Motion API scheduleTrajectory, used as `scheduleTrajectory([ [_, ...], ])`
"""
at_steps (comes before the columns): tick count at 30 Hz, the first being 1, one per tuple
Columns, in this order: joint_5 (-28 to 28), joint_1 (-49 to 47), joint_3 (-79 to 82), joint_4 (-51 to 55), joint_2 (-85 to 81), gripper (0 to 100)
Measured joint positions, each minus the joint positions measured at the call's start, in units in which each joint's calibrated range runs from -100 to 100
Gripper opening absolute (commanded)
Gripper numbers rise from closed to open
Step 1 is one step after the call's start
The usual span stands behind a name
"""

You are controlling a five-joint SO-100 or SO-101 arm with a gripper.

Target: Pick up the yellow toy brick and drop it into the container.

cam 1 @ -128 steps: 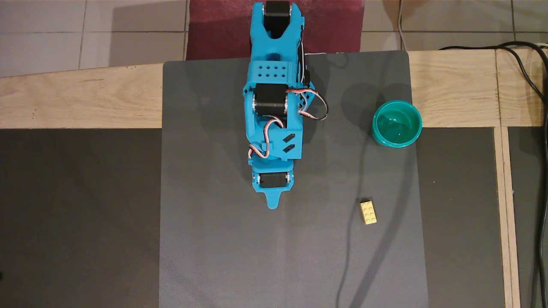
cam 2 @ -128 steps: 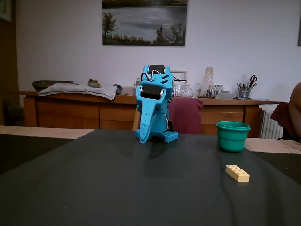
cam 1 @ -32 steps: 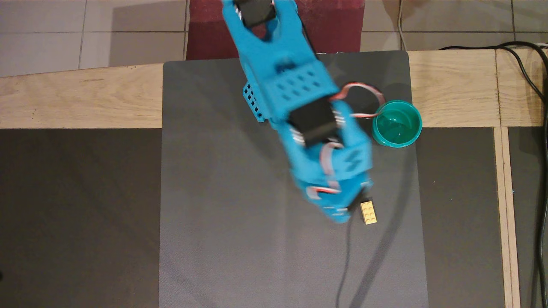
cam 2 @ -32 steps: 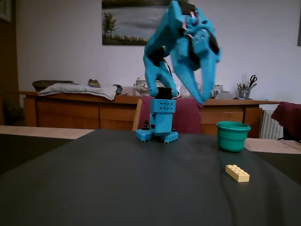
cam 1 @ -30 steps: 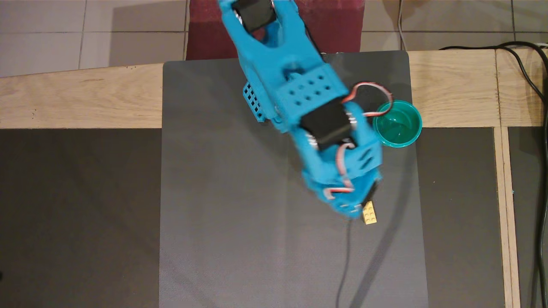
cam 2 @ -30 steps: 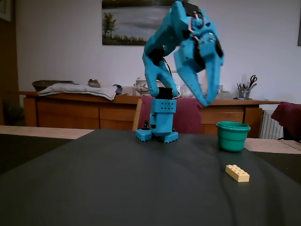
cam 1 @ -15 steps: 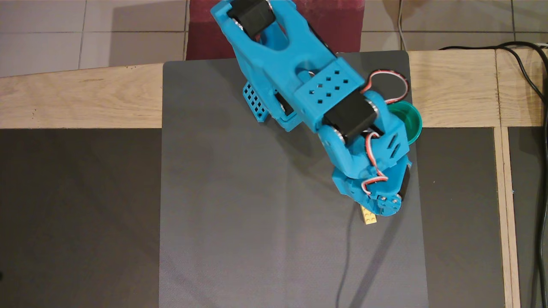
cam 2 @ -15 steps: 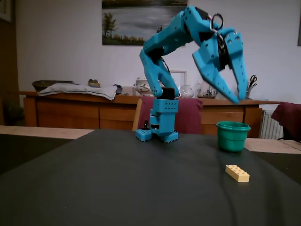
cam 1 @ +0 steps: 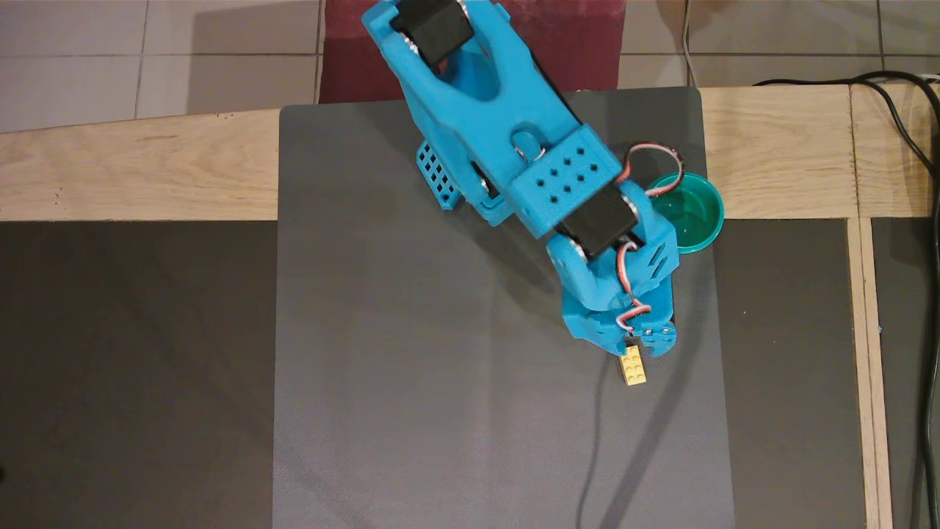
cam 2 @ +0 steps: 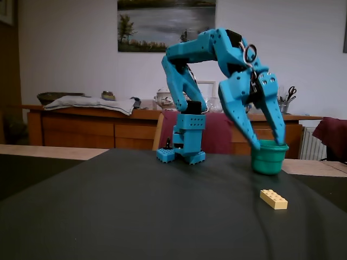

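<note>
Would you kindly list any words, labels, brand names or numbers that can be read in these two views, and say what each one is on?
None can be read.
The yellow toy brick: studs too small to show any lettering.
The container: plain, no label visible.
The arm and end effector: plain blue, no markings.
The painting on the wall: no legible signature.

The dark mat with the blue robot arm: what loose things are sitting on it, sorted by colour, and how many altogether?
Yellow: 1, the yellow toy brick, lying flat on the mat.
Teal-green: 1, the container, a round cup standing upright at the mat's edge.
Total: 2 loose things. The gripper hangs open above the mat, holding nothing.
</note>
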Motion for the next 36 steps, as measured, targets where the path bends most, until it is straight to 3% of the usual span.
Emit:
scheduleTrajectory([
  [10,2.17,0.0,-3.17,-3.7,17.17,19],
  [16,3.01,0.0,-5.17,-3.7,19.04,28],
  [28,7.03,0.52,-5.35,-7.3,19.21,28],
  [36,8.36,2.23,-5.35,-12.93,28.98,28],
])
